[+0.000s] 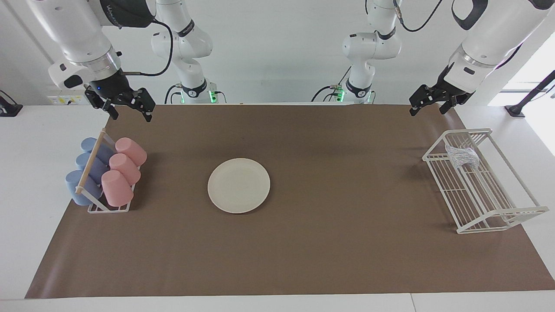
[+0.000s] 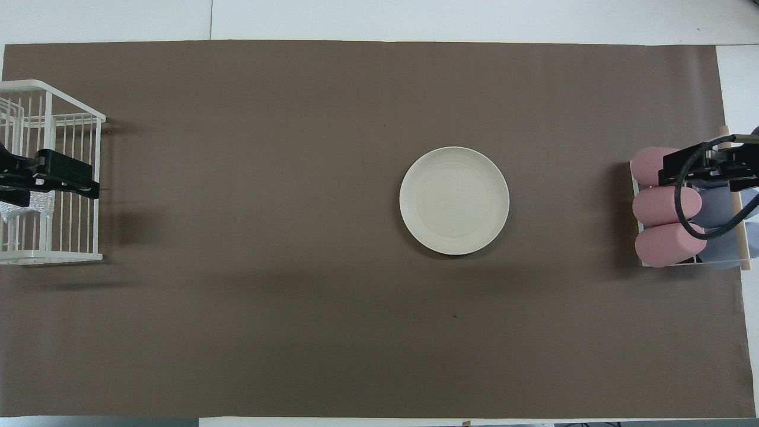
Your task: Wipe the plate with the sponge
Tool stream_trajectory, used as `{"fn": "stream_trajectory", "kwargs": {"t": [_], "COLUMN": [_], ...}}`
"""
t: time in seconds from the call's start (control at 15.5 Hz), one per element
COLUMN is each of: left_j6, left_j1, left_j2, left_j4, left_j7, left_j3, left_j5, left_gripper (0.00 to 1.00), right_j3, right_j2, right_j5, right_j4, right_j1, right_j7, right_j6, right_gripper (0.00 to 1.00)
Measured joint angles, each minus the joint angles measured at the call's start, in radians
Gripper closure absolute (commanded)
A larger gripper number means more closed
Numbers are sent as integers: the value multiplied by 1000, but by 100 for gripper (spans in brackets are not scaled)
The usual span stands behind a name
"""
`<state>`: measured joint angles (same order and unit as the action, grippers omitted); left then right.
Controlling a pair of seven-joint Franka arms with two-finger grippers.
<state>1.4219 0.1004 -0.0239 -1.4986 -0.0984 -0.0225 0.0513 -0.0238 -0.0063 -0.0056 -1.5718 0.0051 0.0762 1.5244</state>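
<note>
Facing view shows both claws raised at the robots' edge of the worktop (image 1: 277, 260), each spread and holding nothing. The left claw (image 1: 432, 103) hangs above the white wire rack (image 1: 498, 214), where the sponge (image 1: 462, 156) lies at the end nearer the robots. The right claw (image 1: 129, 109) hangs by the cup rack (image 1: 108, 209). The plate (image 1: 239, 185) sits mid-worktop, well apart from both. No readable writing concerns them.

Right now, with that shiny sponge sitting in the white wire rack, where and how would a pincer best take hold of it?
Probably from straight above, closing across the sponge's lumpy middle. It lies in the wire rack, whose sides fence it in while the top is open, and a soft wad offers no better spot. The left pincer, open and hanging close by, seems the natural one.
</note>
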Motion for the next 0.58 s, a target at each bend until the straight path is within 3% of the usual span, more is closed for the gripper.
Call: {"fn": "stream_trajectory", "kwargs": {"t": [0.58], "left_j6": [67], "left_j1": [-1], "left_j2": [-1], "left_j4": [-11], "left_j7": [-38], "left_j3": [0], "left_j5": [0], "left_gripper": [0], "right_j3": [-7], "right_j2": [0], "right_j5": [0], "right_j4": [1], "right_j1": [-12], "right_j7": [-67], "right_j6": [-13], "right_gripper": [0]}}
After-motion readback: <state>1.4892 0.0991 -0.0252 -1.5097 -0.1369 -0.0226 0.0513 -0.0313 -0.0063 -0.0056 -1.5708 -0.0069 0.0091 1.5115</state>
